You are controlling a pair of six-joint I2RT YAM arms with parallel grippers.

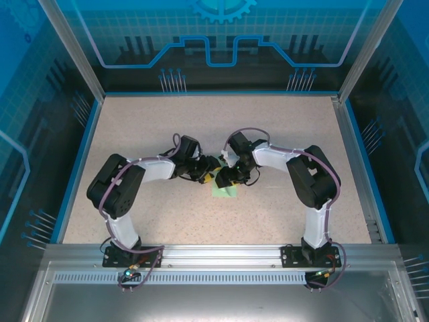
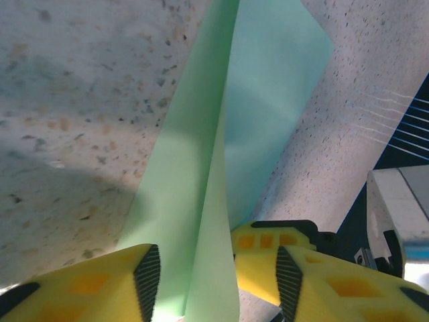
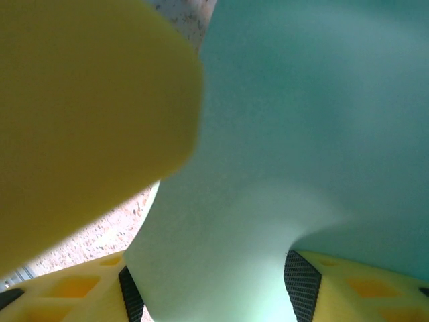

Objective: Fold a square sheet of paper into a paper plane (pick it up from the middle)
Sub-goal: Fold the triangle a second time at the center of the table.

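Although the square sheet of paper (image 2: 268,100) carries one fold, most folding apparently remains; left gripper (image 2: 216,263) and right gripper (image 3: 213,276) straddle it, jaws apart.

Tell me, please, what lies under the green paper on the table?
The speckled table is under the paper and shows around its edges. The part directly beneath is covered, so I cannot tell whether anything else lies there.

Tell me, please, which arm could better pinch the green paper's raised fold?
Probably left: the left fingers straddle the raised fold of the pale mint-green paper; the right fingers face a bulging surface.
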